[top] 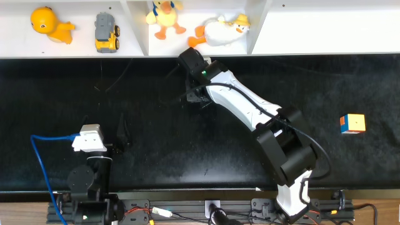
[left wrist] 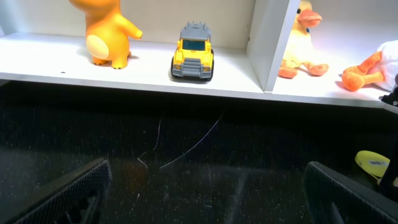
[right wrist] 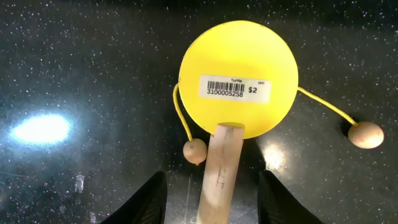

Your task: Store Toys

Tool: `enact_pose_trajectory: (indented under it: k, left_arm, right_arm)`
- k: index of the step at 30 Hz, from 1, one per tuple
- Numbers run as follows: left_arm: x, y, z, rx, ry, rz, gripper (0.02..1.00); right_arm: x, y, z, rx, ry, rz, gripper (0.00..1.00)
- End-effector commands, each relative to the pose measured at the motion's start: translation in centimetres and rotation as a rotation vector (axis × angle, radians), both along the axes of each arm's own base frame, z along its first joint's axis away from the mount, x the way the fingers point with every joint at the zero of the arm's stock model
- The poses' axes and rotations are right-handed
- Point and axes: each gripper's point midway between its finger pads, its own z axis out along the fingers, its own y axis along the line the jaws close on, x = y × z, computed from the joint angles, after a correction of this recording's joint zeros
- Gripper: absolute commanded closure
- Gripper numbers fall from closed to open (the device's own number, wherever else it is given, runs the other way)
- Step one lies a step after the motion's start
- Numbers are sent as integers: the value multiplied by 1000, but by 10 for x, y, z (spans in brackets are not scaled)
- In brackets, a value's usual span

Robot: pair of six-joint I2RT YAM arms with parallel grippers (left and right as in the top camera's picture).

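A yellow pellet-drum toy [right wrist: 238, 78] with a wooden handle [right wrist: 219, 171] and two beads on strings lies flat on the black table. My right gripper [right wrist: 214, 202] hovers just above it, open, its fingers on either side of the handle with gaps between. In the top view the right gripper [top: 192, 95] is near the white shelf [top: 125, 50]. An edge of the drum [left wrist: 373, 163] shows in the left wrist view. My left gripper [left wrist: 211, 202] is open with nothing in it, raised over the table's left [top: 122, 134].
The shelf holds an orange toy figure, a yellow truck [top: 106, 32], a yellow plush duck [top: 165, 17] and a white plush duck [top: 222, 30]. A colour cube [top: 352, 124] lies on the table [top: 187, 156] at the far right.
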Motion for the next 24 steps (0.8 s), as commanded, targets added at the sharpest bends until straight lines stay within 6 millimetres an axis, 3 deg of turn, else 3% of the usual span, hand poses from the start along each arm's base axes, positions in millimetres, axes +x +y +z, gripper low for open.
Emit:
enact_pose_trajectory:
  k: [1, 5, 12, 17, 24]
  left_arm:
    - [0, 0, 0, -13, -9, 6, 20]
    - [0, 0, 0, -13, -9, 6, 23]
    - [0, 0, 0, -13, -9, 6, 20]
    - [0, 0, 0, -13, -9, 6, 20]
    - [0, 0, 0, -13, -9, 6, 20]
  right_arm:
    - [6, 2, 3, 1, -14, -3, 649]
    - [1, -1, -8, -22, 15, 1, 652]
    - [-9, -9, -25, -67, 76, 1, 798]
    - [-10, -9, -25, -69, 79, 1, 954]
    - [-10, -9, -11, -77, 89, 0, 954]
